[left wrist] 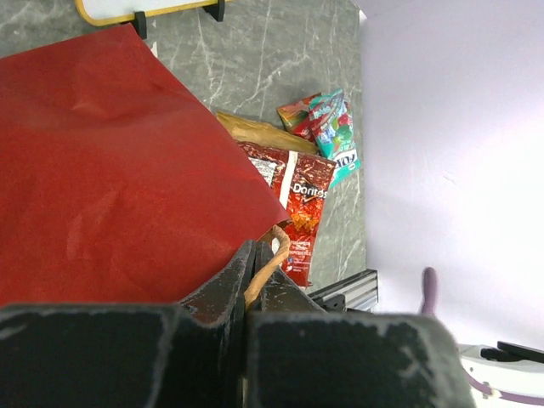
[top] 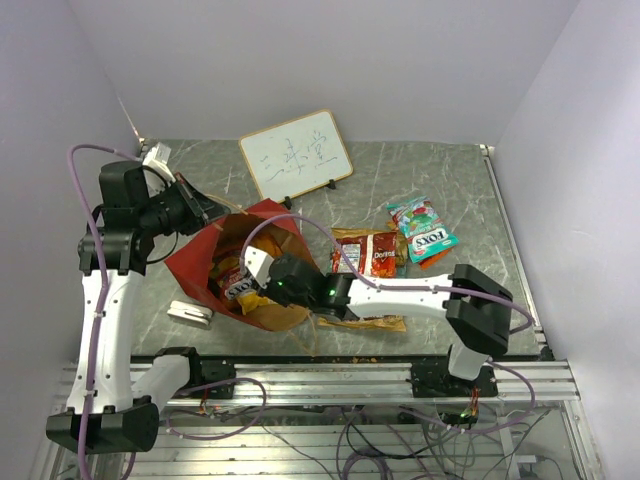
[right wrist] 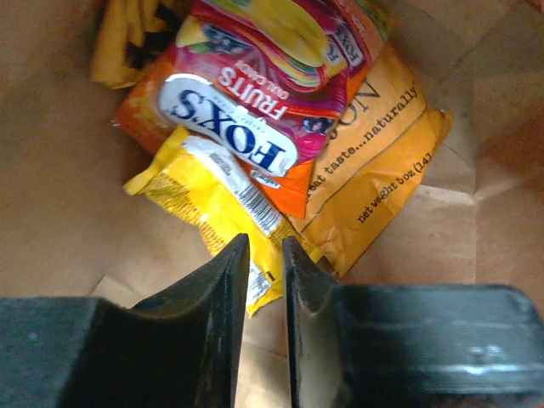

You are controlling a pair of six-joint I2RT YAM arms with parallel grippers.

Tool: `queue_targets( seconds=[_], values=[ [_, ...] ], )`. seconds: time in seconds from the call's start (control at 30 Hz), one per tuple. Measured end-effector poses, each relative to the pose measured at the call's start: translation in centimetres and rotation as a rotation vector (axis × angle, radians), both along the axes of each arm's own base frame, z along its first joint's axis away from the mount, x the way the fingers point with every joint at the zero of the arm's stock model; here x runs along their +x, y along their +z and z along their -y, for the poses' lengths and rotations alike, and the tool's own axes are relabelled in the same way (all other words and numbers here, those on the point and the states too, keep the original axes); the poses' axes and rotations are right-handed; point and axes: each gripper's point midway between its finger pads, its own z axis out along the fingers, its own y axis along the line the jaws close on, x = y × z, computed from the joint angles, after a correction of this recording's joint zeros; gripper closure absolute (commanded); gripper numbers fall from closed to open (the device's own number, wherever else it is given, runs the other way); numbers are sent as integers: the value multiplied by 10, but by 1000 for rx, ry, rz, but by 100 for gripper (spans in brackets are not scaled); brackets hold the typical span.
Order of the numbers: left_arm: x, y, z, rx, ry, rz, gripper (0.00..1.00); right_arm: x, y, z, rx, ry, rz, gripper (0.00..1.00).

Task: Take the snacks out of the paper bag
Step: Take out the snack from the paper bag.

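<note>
The paper bag [top: 190, 265] lies tipped on the table [top: 450, 180] between my 2 arms, red outside and brown inside, with its mouth turned toward my right side. My left gripper [left wrist: 253, 255] is closed tight on 1 thin loop handle [left wrist: 270, 255], which runs between the fingers, so that arm holds the bag by its rim. My right gripper [right wrist: 262, 255] is reached inside the bag with brown paper walls all around it. Its 2 fingers stand only a narrow slit apart, and the corner of a yellow packet [right wrist: 212, 191] shows in that slit. I cannot tell whether they pinch it. The snacks [right wrist: 255, 127] left in the bag lie heaped just beyond my fingertips. A glossy red packet [right wrist: 246, 110] reading "FOX'S FRUITS" lies on top, over the yellow one and over an orange packet [right wrist: 382, 161] printed "taste...naturally" and "net weight". A dark yellow wrapper sits in the far corner, too crumpled to read. Out on the table to the right of the bag lie a red Doritos packet [top: 372, 252], a teal packet [top: 428, 235] marked "FOX'S", and a tan packet [left wrist: 255, 132] touching the Doritos one. A white board [top: 296, 153] with dark handwriting that I cannot read stands behind the bag. A small white thing [top: 190, 312] lies at its near left side.
</note>
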Motion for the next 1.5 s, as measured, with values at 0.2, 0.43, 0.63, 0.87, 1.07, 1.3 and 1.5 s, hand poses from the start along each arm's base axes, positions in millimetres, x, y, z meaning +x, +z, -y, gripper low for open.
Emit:
queue_targets(
  seconds=[0.2,0.43,0.63,0.87,1.07,1.3,1.5],
  values=[
    [-4,-3,2,-17,-8,-12,93,18,-35,2,-56,-103,25,92],
    [-5,-5,5,-26,-22,-20,93,34,-46,5,-54,-180,56,79],
    [-7,-9,7,-35,-38,-30,93,53,-52,9,-38,-269,80,59],
    [-9,-13,8,-28,-53,-39,93,67,-78,18,-74,-347,99,35],
    [-13,-21,8,-29,-56,-59,93,78,-89,15,-67,-397,117,33],
    [-17,-23,8,-21,-60,-52,93,83,-100,7,-26,-417,86,61],
    [-20,-24,8,-20,-59,-51,93,77,-103,-2,-6,-368,41,88]
  ],
)
